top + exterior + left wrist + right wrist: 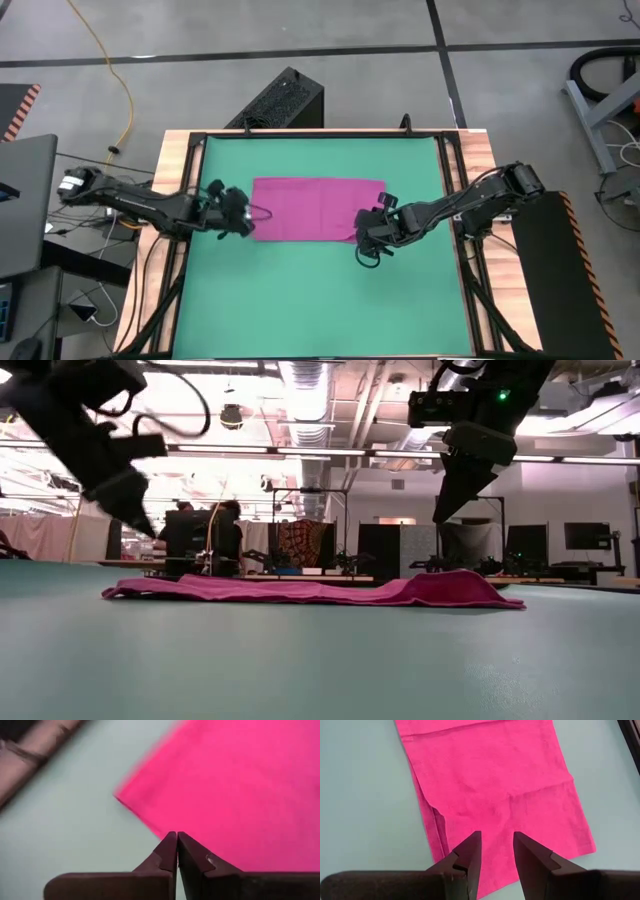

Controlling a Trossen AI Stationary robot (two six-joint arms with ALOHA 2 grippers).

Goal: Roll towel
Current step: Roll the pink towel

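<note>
Well below the right gripper's [495,845] narrowly parted, empty jaws lies the flat towel [318,208] on the green mat [320,300], so grip its near edge squarely while the left gripper [177,842], pressed shut and empty, hovers beside the opposite corner.

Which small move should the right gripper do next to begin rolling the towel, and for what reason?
Probably lower the right gripper onto the near short edge of the towel and close. Its fingers are part open, high above the cloth, and the towel lies flat and unrolled on the green mat. The left gripper is shut beside the other end.
</note>
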